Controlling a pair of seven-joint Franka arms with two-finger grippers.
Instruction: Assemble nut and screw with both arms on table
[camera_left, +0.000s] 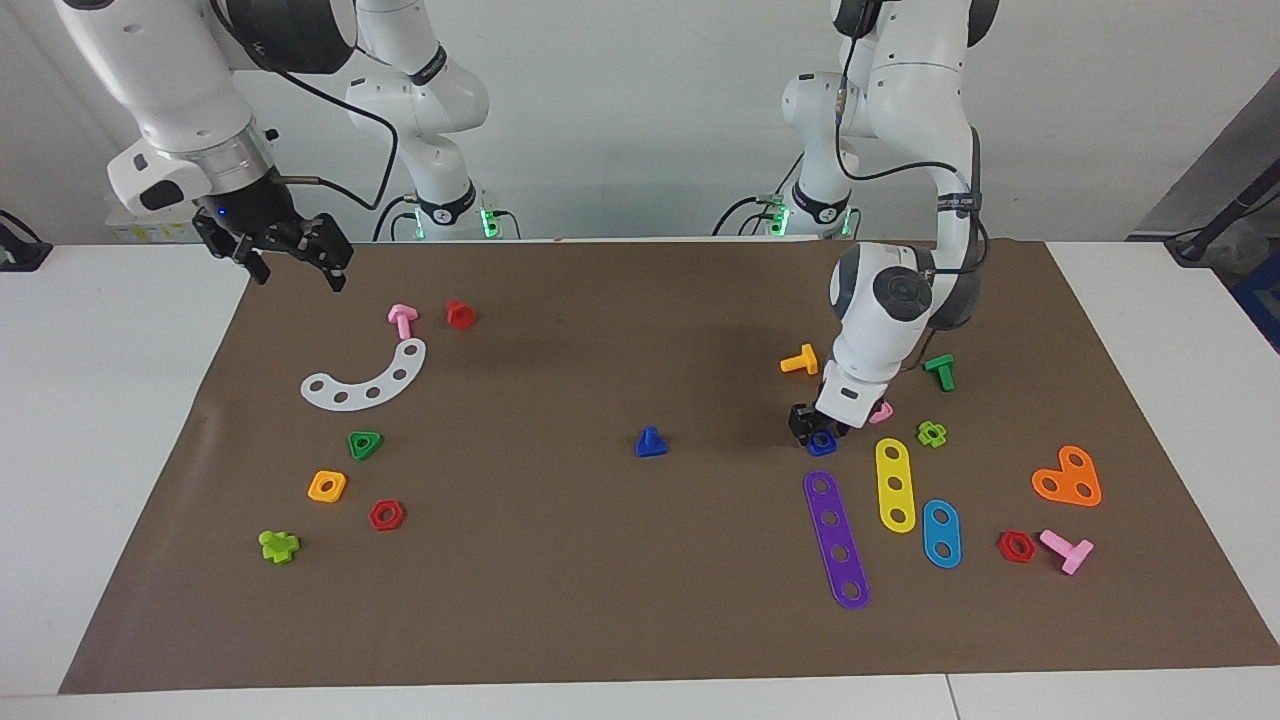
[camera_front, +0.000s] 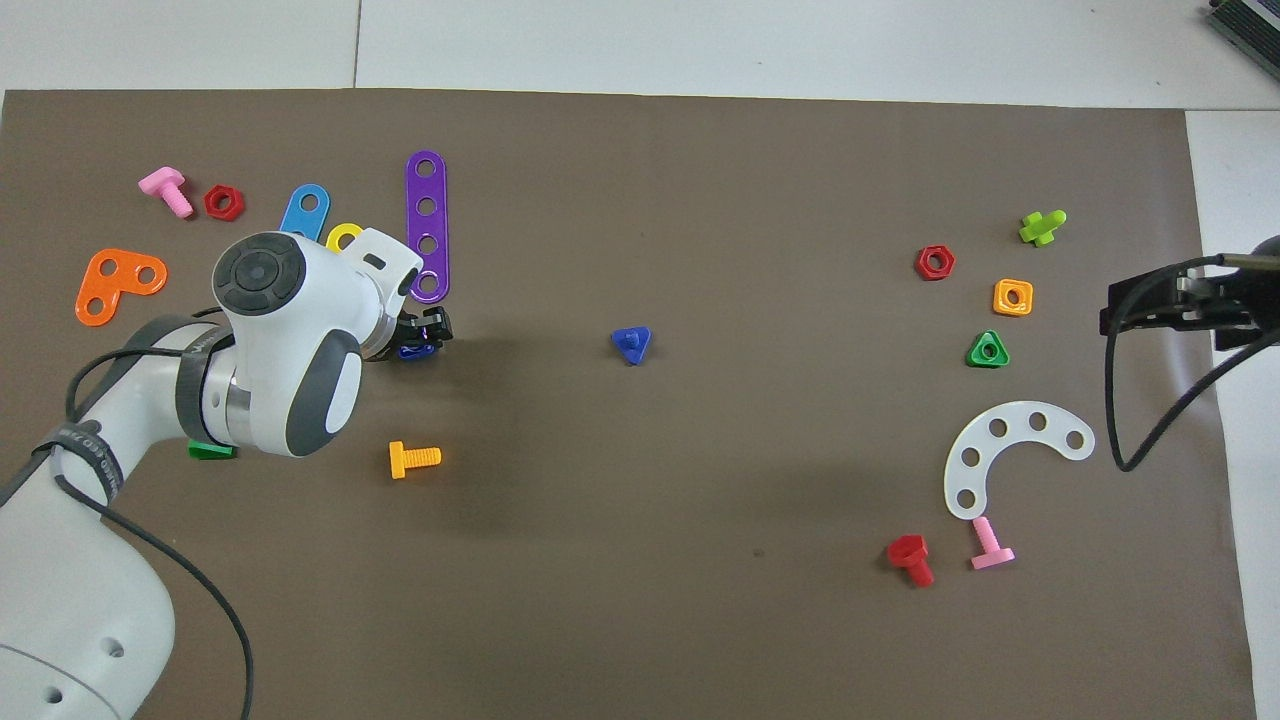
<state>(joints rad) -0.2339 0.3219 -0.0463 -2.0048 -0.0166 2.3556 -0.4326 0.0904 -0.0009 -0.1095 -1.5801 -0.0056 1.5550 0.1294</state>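
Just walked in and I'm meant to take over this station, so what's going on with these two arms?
The left gripper is down on the dark-blue square nut, which lies on the brown mat beside the purple strip; the nut is not lifted. The dark-blue screw stands untouched near the mat's middle. The right gripper waits, fingers open, in the air over the mat's edge at the right arm's end.

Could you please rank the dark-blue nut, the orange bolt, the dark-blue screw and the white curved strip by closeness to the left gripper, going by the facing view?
1. Dark-blue nut, right at the left gripper.
2. Orange bolt, nearer the robots.
3. Dark-blue screw, mid-mat.
4. White curved strip, toward the right arm's end.
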